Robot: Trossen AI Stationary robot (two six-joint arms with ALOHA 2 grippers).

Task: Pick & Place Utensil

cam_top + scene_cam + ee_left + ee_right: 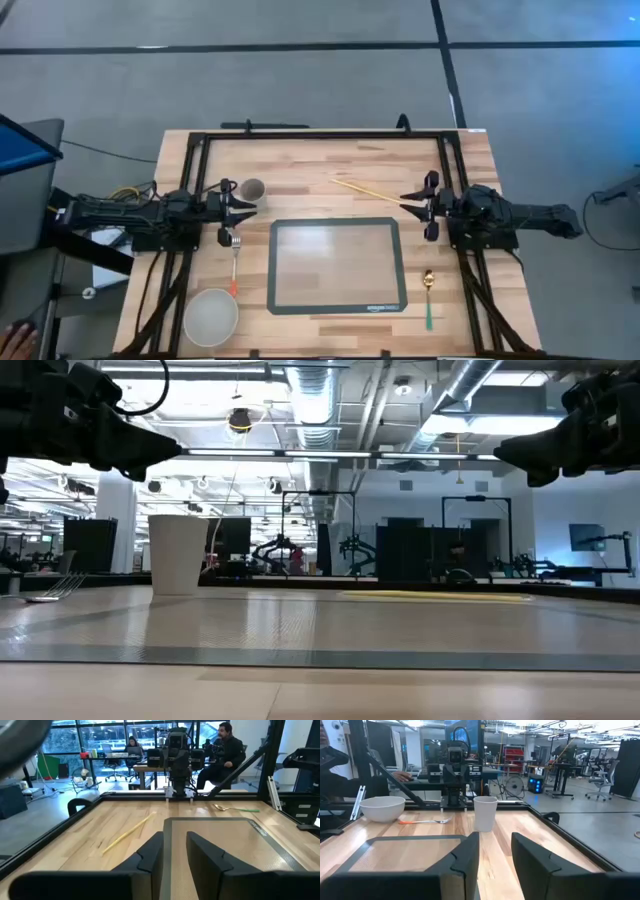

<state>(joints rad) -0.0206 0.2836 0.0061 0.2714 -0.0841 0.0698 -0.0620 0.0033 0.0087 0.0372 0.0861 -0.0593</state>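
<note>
Wooden table w/ a clear mat in a dark frame at centre. Left gripper hangs above the table's left side, just off the mat's left edge, fingers spread w/ a gap between them and holding nothing; it's beside the white cup, not touching. Right gripper sits over the right side near the mat's far right corner, fingers apart too, nothing btwn them. Task utensils: fork w/ orange handle lies on the bare wood left of the mat, tines toward the left gripper, handle end pointing at the white bowl, which sits at the near left corner. Whether the handle tip touches the bowl rim, can't tell. Gold spoon w/ green handle lies right of the mat, near the front right, bowl end toward the right arm, well apart from the gripper. A pair of pale chopsticks lies slanted on the wood beyond the mat's far edge, one end close under the right gripper's tips. In the low view the cup stands upright, the fork's tines show at far left, and the chopsticks lie flat at the right. Left wrist view also shows a person seated beyond the table, and another at a desk further back.
</note>
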